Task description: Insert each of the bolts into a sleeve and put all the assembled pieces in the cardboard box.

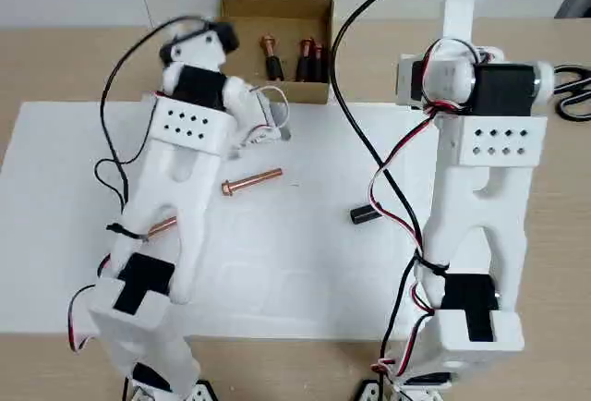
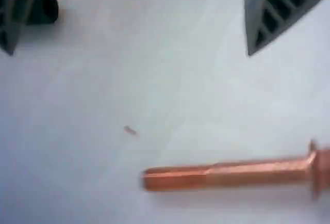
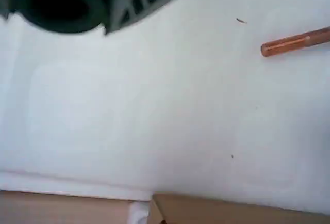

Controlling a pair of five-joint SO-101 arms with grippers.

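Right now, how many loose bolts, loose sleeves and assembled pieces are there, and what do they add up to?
loose copper bolts on the white mat: 2, one partly under an arm
loose black sleeves: 2, one on the mat, one in the right gripper
assembled pieces in the cardboard box: 3
Total: 7

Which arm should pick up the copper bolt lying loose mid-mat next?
Left. Its open gripper hangs close by the copper-coloured metal bolt, which looms large in the left wrist view; from the right wrist view it lies farther off.
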